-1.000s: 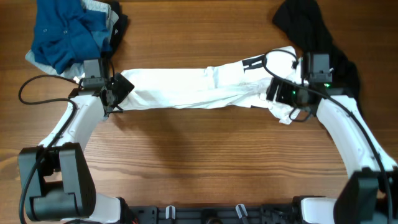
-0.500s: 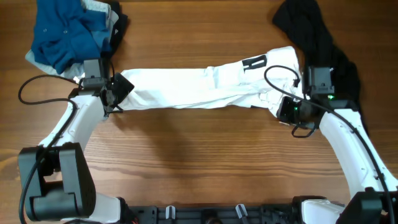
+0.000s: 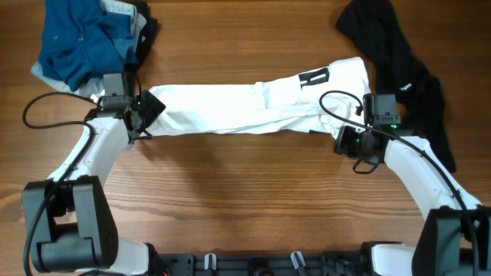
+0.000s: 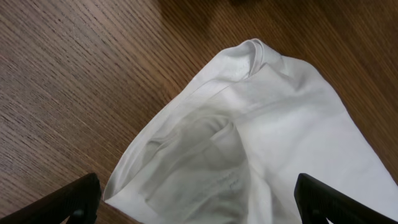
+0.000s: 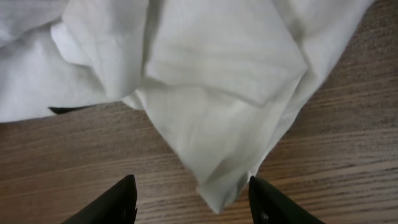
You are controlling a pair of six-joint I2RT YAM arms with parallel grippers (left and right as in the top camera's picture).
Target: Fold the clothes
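The shirt (image 3: 230,107) lies stretched across the surface (image 3: 230,192), spanning from one hand to the other. The left hand (image 4: 196,193), fingers wide apart, hovers over its left end. The right hand (image 5: 189,190), fingers apart, straddles its right corner unclamped.

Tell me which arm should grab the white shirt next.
Probably right: the right gripper stands open with a loose corner of the shirt between its jaws. The left gripper, open too, straddles a broad, layered end.

Most lettering on the shirt (image 3: 230,111) folded out of sight, its right end partly under the right gripper (image 3: 347,139), blue garment (image 3: 77,38) and black garment (image 3: 383,34) cut by the top edge, shirt cropped in both wrist views.
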